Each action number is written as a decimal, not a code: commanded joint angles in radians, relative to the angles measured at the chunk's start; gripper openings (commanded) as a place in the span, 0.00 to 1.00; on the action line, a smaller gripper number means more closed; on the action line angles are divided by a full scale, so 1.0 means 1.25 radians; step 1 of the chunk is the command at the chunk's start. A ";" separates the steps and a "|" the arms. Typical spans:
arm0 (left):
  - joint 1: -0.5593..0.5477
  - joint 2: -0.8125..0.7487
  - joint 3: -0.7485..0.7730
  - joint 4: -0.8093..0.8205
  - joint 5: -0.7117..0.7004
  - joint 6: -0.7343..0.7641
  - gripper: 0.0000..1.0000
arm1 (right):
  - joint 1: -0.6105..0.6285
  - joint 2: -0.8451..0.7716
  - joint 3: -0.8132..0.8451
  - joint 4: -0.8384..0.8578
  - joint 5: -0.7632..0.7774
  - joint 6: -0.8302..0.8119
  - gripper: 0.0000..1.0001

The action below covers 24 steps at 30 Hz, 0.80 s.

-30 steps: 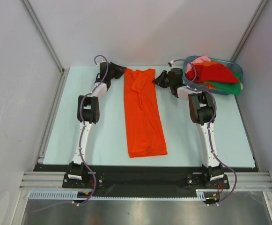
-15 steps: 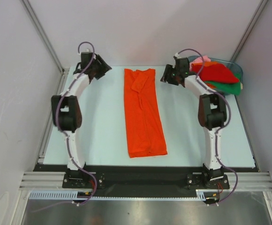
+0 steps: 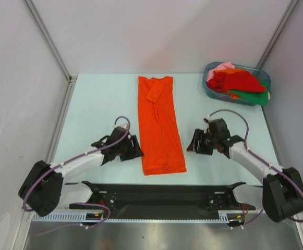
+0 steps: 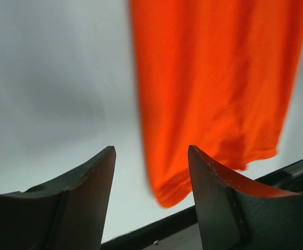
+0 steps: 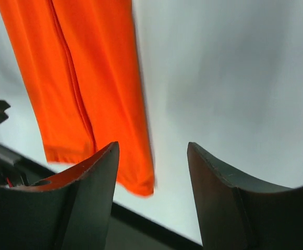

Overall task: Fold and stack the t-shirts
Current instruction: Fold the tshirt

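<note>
A bright orange t-shirt lies folded into a long narrow strip down the middle of the table, collar end far, hem near. My left gripper is open and empty just left of its near left corner. My right gripper is open and empty just right of its near right corner. Neither gripper touches the cloth. More t-shirts, red, green, pink and orange, are heaped at the far right.
A bluish translucent tub at the far right corner holds the heaped shirts. A black bar runs along the table's near edge, just below the shirt's hem. Grey walls and metal posts enclose the table.
Both arms have swung from the far end of the table, beside the shirt's collar end, down to the near end beside the hem. The orange shirt has not moved.
</note>
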 commanded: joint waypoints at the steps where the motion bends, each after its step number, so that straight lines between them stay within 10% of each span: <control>1: -0.075 -0.108 -0.101 0.022 -0.074 -0.134 0.63 | 0.070 -0.115 -0.111 0.001 -0.061 0.099 0.61; 24: -0.286 -0.034 -0.197 0.045 -0.121 -0.440 0.42 | 0.140 -0.096 -0.287 0.163 -0.093 0.170 0.49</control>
